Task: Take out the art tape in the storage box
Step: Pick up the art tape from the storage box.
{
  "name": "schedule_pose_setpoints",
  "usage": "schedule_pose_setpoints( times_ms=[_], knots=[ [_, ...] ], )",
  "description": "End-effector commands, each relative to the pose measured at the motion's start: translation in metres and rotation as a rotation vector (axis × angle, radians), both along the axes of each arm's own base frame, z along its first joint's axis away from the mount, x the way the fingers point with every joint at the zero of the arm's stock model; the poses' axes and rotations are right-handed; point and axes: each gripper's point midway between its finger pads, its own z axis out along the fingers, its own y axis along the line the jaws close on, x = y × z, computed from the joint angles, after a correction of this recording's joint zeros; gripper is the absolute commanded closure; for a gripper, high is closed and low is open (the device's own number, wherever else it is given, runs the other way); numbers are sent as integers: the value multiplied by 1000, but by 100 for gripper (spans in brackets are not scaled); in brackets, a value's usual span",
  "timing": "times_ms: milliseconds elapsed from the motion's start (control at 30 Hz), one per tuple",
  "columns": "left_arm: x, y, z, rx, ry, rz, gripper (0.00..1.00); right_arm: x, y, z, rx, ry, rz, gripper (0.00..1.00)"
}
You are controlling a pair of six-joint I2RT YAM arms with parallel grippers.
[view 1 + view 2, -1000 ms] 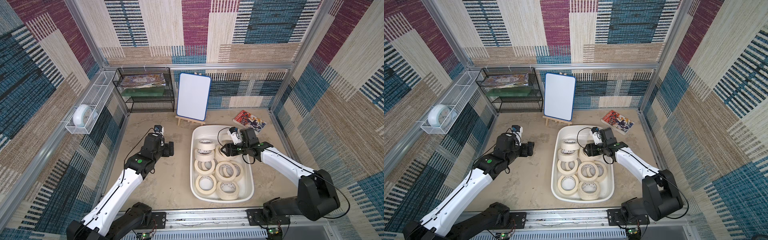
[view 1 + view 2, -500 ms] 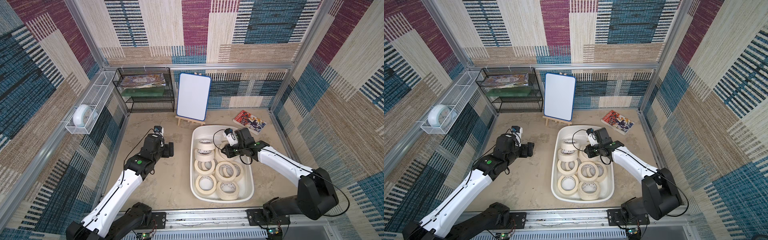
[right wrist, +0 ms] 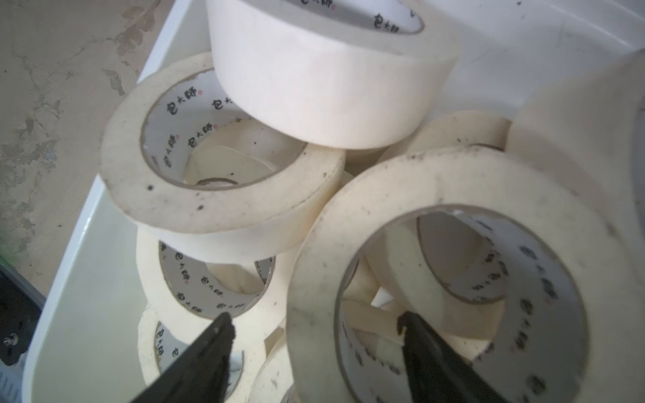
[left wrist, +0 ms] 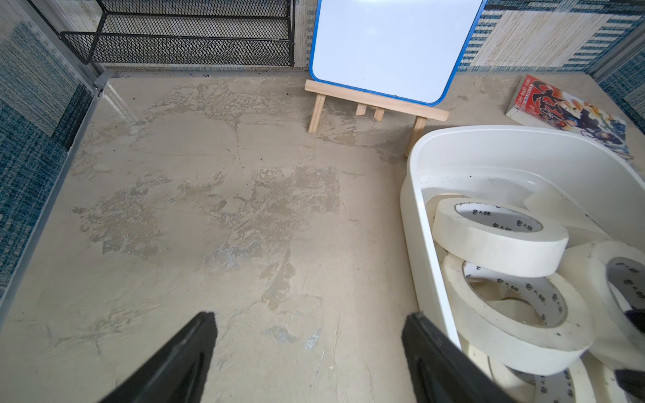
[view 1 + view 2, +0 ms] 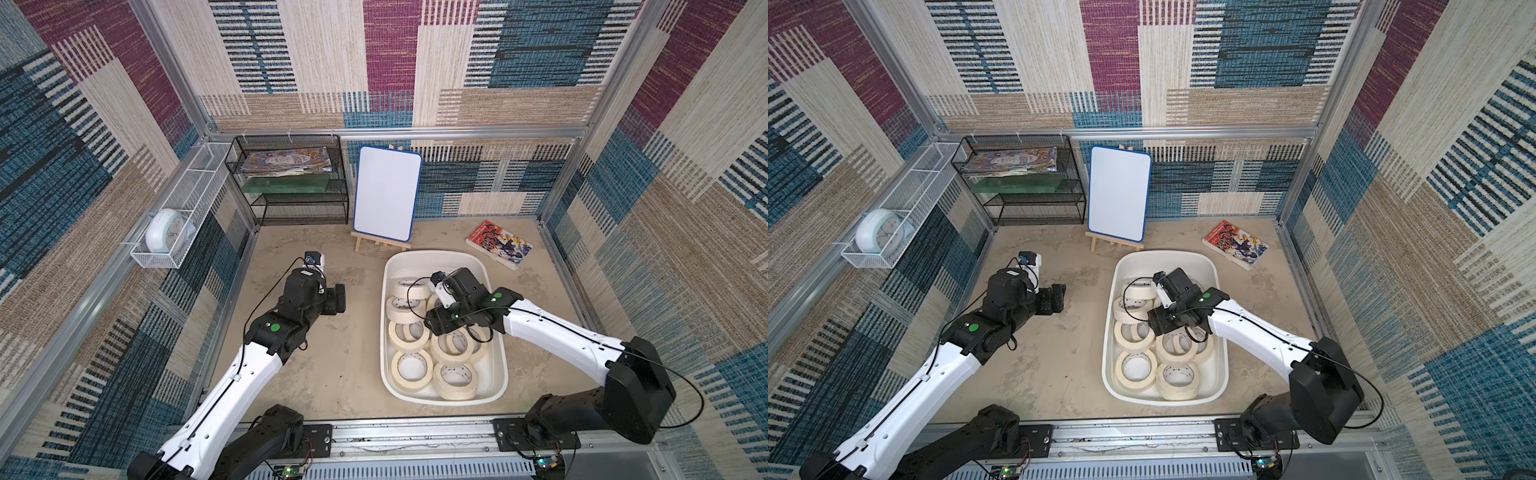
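Reaching into the storage box, the right gripper stands released, its fingers straddling the wall of one tilted roll without pinching it. The art tape lies piled inside the box. The left gripper, likewise spread and empty, hovers over the tabletop beside the box.

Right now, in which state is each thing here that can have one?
left end effector, open, holding nothing.
right end effector, open, fingers astride one tape roll's wall.
art tape rolls, piled inside the storage box.
storage box, uncovered, on the table.
whiteboard, blank, upright on its easel.
comic book, closed, flat on the table.
alarm clock, resting in the wire basket.
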Motion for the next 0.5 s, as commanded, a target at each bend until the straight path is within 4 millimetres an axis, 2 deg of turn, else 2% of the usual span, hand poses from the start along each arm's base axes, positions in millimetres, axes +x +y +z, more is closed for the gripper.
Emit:
schedule_pose_setpoints(
  times_ms=[0, 100, 167, 233, 300, 467],
  knots=[
    [1, 1, 3, -2, -10, 5, 11, 11, -24, 27, -43, -81, -138, 1],
    [1, 0, 2, -4, -10, 4, 11, 21, -52, 42, -64, -138, -245, 2],
    [1, 0, 2, -8, -11, 2, 11, 28, -72, 36, -46, -110, -315, 4],
    [1, -1, 2, -10, -11, -2, 11, 33, -84, 26, -32, -91, -353, 7],
    [1, -1, 1, -10, -10, -4, 11, 38, -86, 18, -17, -76, -358, 10],
    [0, -2, 3, -13, -12, -8, 11, 47, -69, 8, 11, -45, -314, 14]
  ],
)
